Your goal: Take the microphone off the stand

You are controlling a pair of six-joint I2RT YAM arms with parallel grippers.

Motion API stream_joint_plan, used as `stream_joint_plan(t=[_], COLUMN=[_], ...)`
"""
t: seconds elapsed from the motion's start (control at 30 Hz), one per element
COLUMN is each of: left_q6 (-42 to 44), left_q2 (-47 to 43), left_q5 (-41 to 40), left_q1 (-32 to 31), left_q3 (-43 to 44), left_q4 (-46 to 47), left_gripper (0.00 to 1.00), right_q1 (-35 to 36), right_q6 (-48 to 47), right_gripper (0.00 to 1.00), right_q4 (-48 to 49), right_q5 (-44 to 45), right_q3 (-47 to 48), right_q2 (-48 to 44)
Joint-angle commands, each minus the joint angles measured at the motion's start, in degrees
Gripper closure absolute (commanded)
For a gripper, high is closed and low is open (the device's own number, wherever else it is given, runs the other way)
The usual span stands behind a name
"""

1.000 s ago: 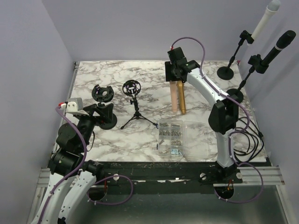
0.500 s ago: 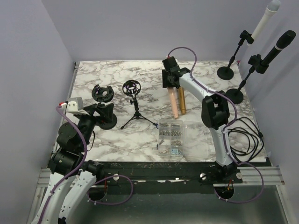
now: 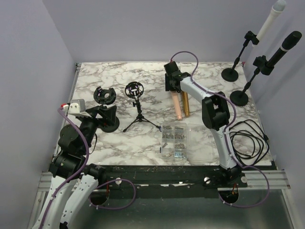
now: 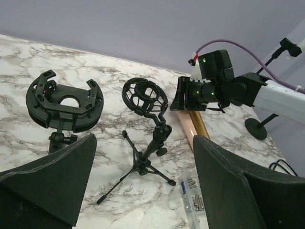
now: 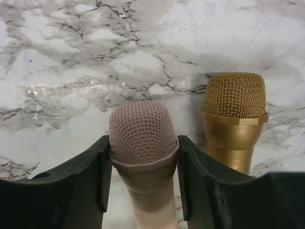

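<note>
A pink microphone lies on the marble table beside a gold microphone. My right gripper is shut on the pink microphone: both pads press its collar just below the mesh head, and the gold microphone sits close on the right. A small black tripod stand with an empty shock mount stands left of them. My left gripper waits at the near left, open, with nothing between its fingers.
A second shock mount on a round base stands by the left gripper. A clear box of screws lies near the front. Two floor stands at the back right hold a white microphone and a black one. A black cable coils at the right edge.
The right arm has folded lower, bringing its gripper and the pink microphone down to the table. The left arm has stayed still.
</note>
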Motion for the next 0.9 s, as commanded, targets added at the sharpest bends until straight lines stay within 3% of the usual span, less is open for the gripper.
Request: stream_joint_plan(t=[0.0, 0.2, 0.4, 0.6, 0.73, 0.87], left_q6=[-0.33, -0.06, -0.13, -0.48, -0.50, -0.57], left_q2=[0.72, 1.21, 1.50, 2.18, 1.90, 2.15], left_q5=[1.79, 0.31, 0.94, 2.42, 2.50, 3.18], left_q1=[0.70, 0.69, 0.81, 1.27, 1.35, 1.41], left_q3=[-0.30, 0.08, 0.00, -0.06, -0.40, -0.40], left_q4=[1.08, 0.10, 0.44, 0.95, 1.03, 1.41], left_gripper=[0.16, 0.16, 0.16, 0.16, 0.16, 0.16], right_q1=[-0.13, -0.13, -0.13, -0.13, -0.39, -1.28], right_q6=[0.30, 0.13, -0.88, -2.54, -5.07, -9.79], right_gripper=[0.52, 0.27, 0.24, 0.24, 0.22, 0.17], right_q4=[2.65, -0.20, -4.48, 5.37, 22.64, 40.64], right_q5=[-0.24, -1.46, -0.57, 6.24, 17.73, 33.71], right_q3=[0.63, 3.80, 5.83, -11.67, -32.60, -47.04], right_q2=[0.71, -0.88, -8.92, -26.96, -42.11, -52.53])
